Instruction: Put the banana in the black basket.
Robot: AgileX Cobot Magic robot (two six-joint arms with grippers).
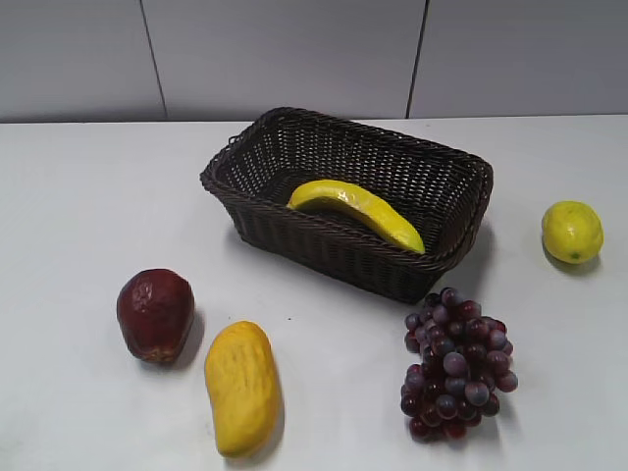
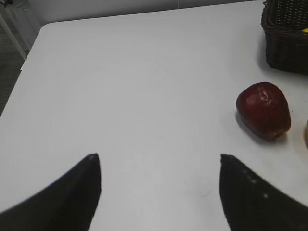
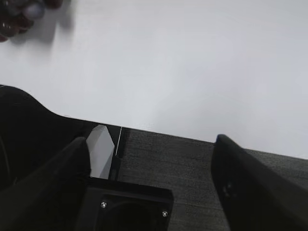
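Nearest on the white surface (image 1: 88, 206) lay a yellow-orange mango (image 1: 241, 388) and a bunch of dark red grapes (image 1: 456, 365); the grapes were cut off and blurred in the right wrist view. The left claw (image 2: 160, 166) and right claw (image 3: 150, 144) both stood apart, holding nothing, only their tips visible. Farther back, a dark red apple (image 1: 155, 314). Beyond, the glossy yellow banana (image 1: 356, 211) lay curved inside the black basket (image 1: 412, 177), its far end in plain view. A lemon (image 1: 571, 232) sat right.

Banana (image 1: 358, 211) inside basket (image 1: 294, 231)
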